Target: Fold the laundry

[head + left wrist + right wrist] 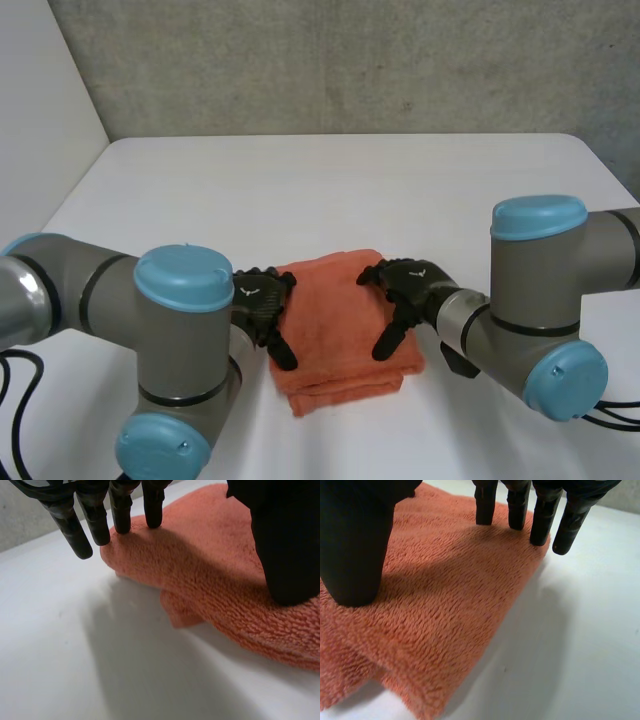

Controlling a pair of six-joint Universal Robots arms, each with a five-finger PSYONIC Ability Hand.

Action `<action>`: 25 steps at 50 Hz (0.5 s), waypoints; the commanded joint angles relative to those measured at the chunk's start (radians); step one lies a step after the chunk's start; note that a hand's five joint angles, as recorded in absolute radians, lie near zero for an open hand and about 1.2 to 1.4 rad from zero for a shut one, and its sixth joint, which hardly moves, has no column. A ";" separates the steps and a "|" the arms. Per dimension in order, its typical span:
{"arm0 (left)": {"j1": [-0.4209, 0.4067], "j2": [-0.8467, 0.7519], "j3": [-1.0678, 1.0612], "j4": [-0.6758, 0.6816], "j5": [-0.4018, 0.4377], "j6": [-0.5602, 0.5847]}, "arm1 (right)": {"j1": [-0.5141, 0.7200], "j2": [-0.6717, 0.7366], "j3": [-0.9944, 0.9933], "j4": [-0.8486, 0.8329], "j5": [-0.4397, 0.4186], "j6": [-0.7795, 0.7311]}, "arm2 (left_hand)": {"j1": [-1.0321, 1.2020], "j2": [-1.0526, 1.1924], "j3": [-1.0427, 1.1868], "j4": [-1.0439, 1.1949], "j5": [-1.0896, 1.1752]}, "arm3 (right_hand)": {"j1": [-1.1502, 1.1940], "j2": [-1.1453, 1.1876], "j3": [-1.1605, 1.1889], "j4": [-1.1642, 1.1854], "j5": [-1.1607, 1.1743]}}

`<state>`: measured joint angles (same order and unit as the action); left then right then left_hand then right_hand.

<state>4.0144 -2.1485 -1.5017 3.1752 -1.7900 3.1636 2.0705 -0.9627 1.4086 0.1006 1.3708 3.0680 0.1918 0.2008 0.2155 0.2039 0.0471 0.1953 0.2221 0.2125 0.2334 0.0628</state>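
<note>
One orange towel (pixel 335 325), folded into a layered pad, lies near the robot on the white table (pixel 330 190). Two black hands rest on it, the left hand (pixel 262 303) at its left edge and the right hand (pixel 408 287) at its right edge, both with fingers straight and grasping nothing.

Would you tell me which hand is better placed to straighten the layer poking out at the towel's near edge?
Probably the left hand: its thumb lies nearest the near-left corner of the towel, where the lower layer sticks out.
</note>
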 commanded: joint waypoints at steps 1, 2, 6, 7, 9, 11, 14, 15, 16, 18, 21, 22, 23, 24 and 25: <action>0.000 0.153 0.029 -0.001 0.014 0.042 | -0.001 -0.166 -0.020 -0.005 0.008 -0.003 | -0.017 -0.026 -0.041 -0.029 -0.047 | -0.021 -0.048 -0.038 -0.059 -0.063; 0.003 0.188 0.050 -0.004 0.014 0.047 | -0.003 -0.195 -0.020 -0.012 0.010 -0.003 | -0.017 -0.026 -0.041 -0.029 -0.047 | -0.021 -0.048 -0.038 -0.059 -0.063; 0.020 0.277 0.104 -0.020 0.012 0.046 | -0.012 -0.326 -0.019 -0.087 0.053 0.001 | -0.017 -0.026 -0.041 -0.029 -0.047 | -0.021 -0.048 -0.038 -0.059 -0.063; 0.028 0.295 0.115 -0.029 0.012 0.046 | -0.018 -0.350 -0.017 -0.102 0.071 0.001 | -0.017 -0.025 -0.040 -0.029 -0.046 | -0.021 -0.048 -0.038 -0.059 -0.063; 0.051 0.331 0.136 -0.056 0.012 0.046 | -0.048 -0.414 -0.019 -0.134 0.123 -0.003 | -0.016 -0.025 -0.040 -0.029 -0.046 | -0.021 -0.048 -0.038 -0.059 -0.063; 0.090 0.389 0.173 -0.116 0.011 0.041 | -0.075 -0.461 -0.019 -0.140 0.157 -0.003 | -0.011 -0.020 -0.034 -0.023 -0.040 | -0.021 -0.048 -0.038 -0.059 -0.063; 0.146 0.450 0.213 -0.200 0.032 0.038 | -0.127 -0.525 -0.025 -0.116 0.182 -0.014 | -0.014 -0.022 -0.037 -0.026 -0.043 | -0.021 -0.048 -0.038 -0.059 -0.063; 0.161 0.461 0.216 -0.218 0.043 0.038 | -0.139 -0.536 -0.023 -0.104 0.180 -0.018 | -0.014 -0.023 -0.037 -0.026 -0.043 | -0.021 -0.048 -0.038 -0.059 -0.063; 0.175 0.470 0.218 -0.233 0.055 0.038 | -0.150 -0.544 -0.025 -0.090 0.177 -0.025 | -0.014 -0.023 -0.037 -0.026 -0.043 | -0.021 -0.048 -0.038 -0.059 -0.063; 0.208 0.495 0.219 -0.253 0.092 0.036 | -0.170 -0.551 -0.028 -0.058 0.172 -0.037 | -0.011 -0.020 -0.034 -0.023 -0.040 | -0.021 -0.048 -0.038 -0.059 -0.063; 0.233 0.515 0.224 -0.256 0.115 0.033 | -0.196 -0.554 -0.049 -0.003 0.171 -0.052 | -0.011 -0.020 -0.034 -0.023 -0.040 | -0.021 -0.048 -0.038 -0.059 -0.063; 0.241 0.522 0.222 -0.256 0.118 0.027 | -0.196 -0.553 -0.053 0.007 0.171 -0.052 | -0.008 -0.017 -0.031 -0.020 -0.037 | -0.021 -0.048 -0.038 -0.059 -0.063; 0.244 0.526 0.222 -0.256 0.118 0.023 | -0.197 -0.554 -0.057 0.013 0.171 -0.052 | -0.008 -0.017 -0.031 -0.020 -0.037 | -0.021 -0.048 -0.038 -0.059 -0.063; 0.245 0.527 0.224 -0.256 0.118 0.019 | -0.199 -0.556 -0.062 0.016 0.171 -0.052 | -0.008 -0.017 -0.031 -0.020 -0.037 | -0.021 -0.048 -0.038 -0.059 -0.063; 0.245 0.529 0.222 -0.256 0.118 0.013 | -0.199 -0.557 -0.063 0.018 0.172 -0.052 | -0.008 -0.017 -0.031 -0.020 -0.037 | -0.021 -0.048 -0.038 -0.059 -0.063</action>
<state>4.2234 -1.6468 -1.2775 2.9300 -1.7027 3.1971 1.8939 -1.5197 1.3708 0.0545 1.5503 3.0288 0.1918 0.2009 0.2155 0.2038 0.0467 0.1953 0.2222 0.2127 0.2334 0.0539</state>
